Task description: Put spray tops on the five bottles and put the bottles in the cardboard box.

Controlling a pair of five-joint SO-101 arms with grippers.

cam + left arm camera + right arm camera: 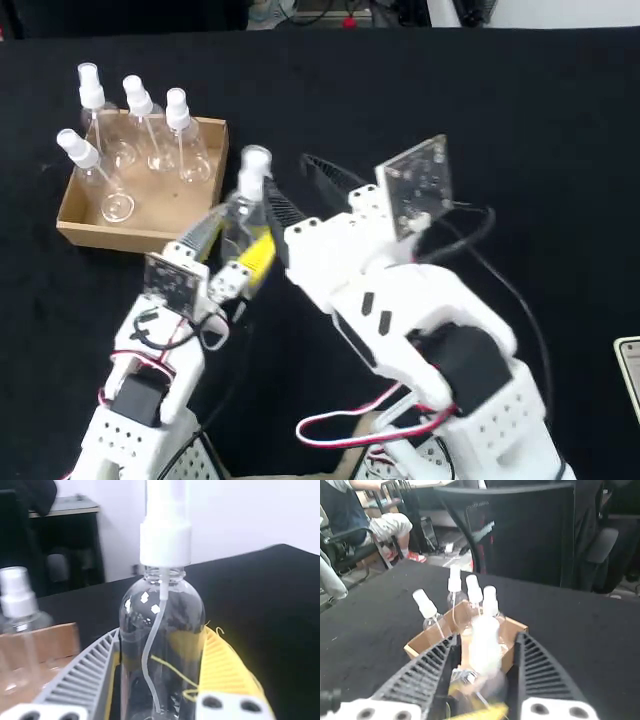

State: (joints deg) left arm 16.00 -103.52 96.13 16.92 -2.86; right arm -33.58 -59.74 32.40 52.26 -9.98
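A clear bottle [243,215] stands upright between the grey and yellow fingers of my left gripper [247,228], which is shut on its body [162,630]. A white spray top [255,165] sits on its neck [165,540]. My right gripper [285,170] is open, its black fingers either side of that spray top [485,645] with small gaps. The cardboard box [150,240] lies just left of the held bottle. Several capped bottles [180,140] stand in it, seen beyond the right gripper [486,639] as well.
Black cloth covers the table [500,120]. A pale flat object [630,365] lies at the right edge. Both arm bases and their cables [340,425] take up the near side. Open cloth stretches behind and to the right of the box.
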